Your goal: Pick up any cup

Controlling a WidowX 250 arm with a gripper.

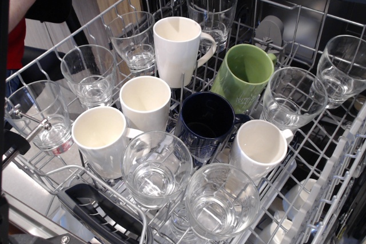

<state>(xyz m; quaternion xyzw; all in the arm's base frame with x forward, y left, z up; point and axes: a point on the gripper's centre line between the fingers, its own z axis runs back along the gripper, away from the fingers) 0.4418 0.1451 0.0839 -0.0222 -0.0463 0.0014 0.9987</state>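
Cup (pixel 178 50): the tallest white mug stood upright in the wire rack (pixel 337 158), toward the back and a little left of the middle, its looped handle pointing right.
Beside it: a clear glass (pixel 134 41) stood just to its left, another glass (pixel 213 10) just behind and to the right, near the handle.
In front of it: a shorter white mug (pixel 145 102) stood close by, and a second short white mug (pixel 102 136) further forward and left.
To its right: a green mug (pixel 245 77) leaned over, tilted toward the camera.
Middle of the rack: a dark blue mug (pixel 206 125), with a white mug (pixel 260 148) tilted just right of it.
Front: two clear glasses (pixel 155 174) and (pixel 222 201) stood side by side.
My claw: I could not find it in this view, so I cannot tell whether it was spread or pressed together.
Touch: nothing of mine rested on the cup.
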